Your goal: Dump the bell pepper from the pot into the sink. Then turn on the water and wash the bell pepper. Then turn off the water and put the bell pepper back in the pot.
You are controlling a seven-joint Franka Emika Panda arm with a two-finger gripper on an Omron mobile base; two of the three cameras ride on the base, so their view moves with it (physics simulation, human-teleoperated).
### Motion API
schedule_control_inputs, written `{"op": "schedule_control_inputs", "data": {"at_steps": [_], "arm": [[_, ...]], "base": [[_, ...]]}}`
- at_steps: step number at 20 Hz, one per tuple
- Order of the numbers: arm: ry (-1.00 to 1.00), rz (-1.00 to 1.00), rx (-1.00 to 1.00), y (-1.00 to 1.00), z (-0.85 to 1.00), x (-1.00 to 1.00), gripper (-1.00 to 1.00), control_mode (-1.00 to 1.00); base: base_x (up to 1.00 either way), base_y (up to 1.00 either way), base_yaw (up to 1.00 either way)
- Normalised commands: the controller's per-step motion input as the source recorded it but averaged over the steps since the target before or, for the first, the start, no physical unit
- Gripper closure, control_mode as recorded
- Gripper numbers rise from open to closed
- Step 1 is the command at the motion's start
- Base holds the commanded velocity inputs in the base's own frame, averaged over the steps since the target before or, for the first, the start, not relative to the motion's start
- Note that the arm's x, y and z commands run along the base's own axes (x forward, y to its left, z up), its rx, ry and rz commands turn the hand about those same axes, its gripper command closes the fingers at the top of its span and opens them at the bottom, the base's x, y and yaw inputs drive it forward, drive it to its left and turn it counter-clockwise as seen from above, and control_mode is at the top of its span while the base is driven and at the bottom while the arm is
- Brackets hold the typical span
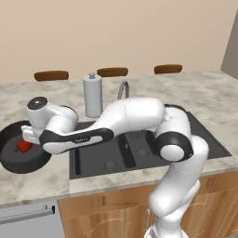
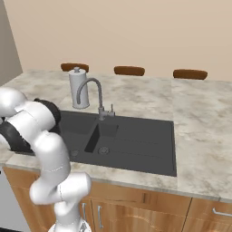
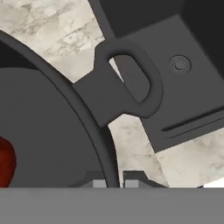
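At the pot's right rim, the gripper [image 3: 112, 183] is seen clamped on the dark wall of the pot [image 1: 28, 160], its 2 fingertips pinching either side of the rim beside 1 loop handle [image 3: 131, 83]. Inside the pot, the bell pepper [image 1: 23, 146] lies left of the gripper. To the right, just beside the pot, the sink [image 1: 139, 160] is set, so tipping is judged to go rightward.

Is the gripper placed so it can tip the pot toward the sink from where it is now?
Probably yes. The gripper is shut on the pot rim beside its loop handle, the sink lies just past that handle, and the bell pepper sits loose inside.
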Motion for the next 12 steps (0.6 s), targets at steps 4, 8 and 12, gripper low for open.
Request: {"op": "schedule_control_inputs", "data": {"at_steps": [4, 8, 12], "arm": [[0.00, -0.14, 0.11, -0.74, 0.80, -0.21, 1.00, -1.00], [0.00, -0.12, 0.14, -0.83, 0.60, -0.12, 1.00, -1.00], [0.01, -0.09, 0.19, -0.95, 0.48, -0.03, 1.00, -1.00]], "base": [[0.00, 0.00, 0.00], [0.00, 0.00, 0.00], [0.00, 0.00, 0.00]]}}
